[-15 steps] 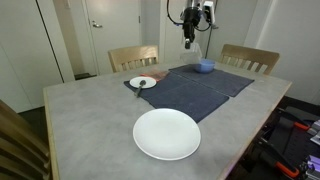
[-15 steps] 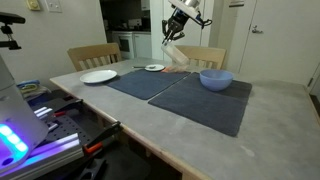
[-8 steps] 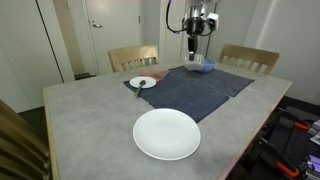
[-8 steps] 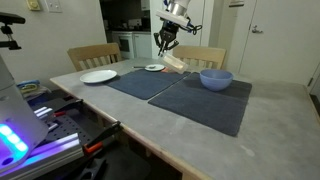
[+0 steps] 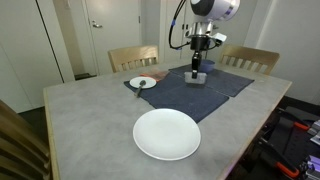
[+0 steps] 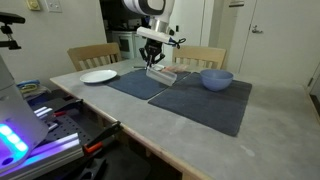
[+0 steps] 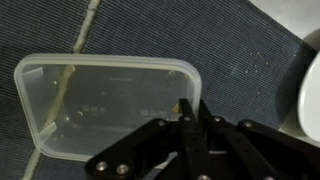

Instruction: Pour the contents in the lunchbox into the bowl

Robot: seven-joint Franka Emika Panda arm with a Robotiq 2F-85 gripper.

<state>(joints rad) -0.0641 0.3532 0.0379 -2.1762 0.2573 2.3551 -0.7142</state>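
Observation:
The clear greyish lunchbox [image 7: 100, 100] is held tilted above the dark placemat [image 7: 230, 45]. It also shows in both exterior views [image 5: 198, 77] [image 6: 162, 75]. My gripper [image 7: 190, 105] is shut on its near short rim and points down [image 5: 198, 66] [image 6: 155, 64]. The box looks almost empty, with only faint specks inside. The light-blue bowl [image 6: 215, 79] stands on the mat beside the lunchbox, apart from it. In an exterior view the arm partly hides the bowl.
A big white plate [image 5: 167, 133] [image 6: 98, 76] lies on the grey table. A small white plate [image 5: 142, 82] [image 6: 153, 67] sits at the mat's far corner. Wooden chairs [image 5: 133, 56] [image 5: 250, 58] stand behind the table. A pale curved edge [image 7: 311, 90] shows at the wrist view's right border.
The gripper has moved down and away from the bowl, carrying the lunchbox from a raised, tilted pose to a lower, still tilted one above the mat.

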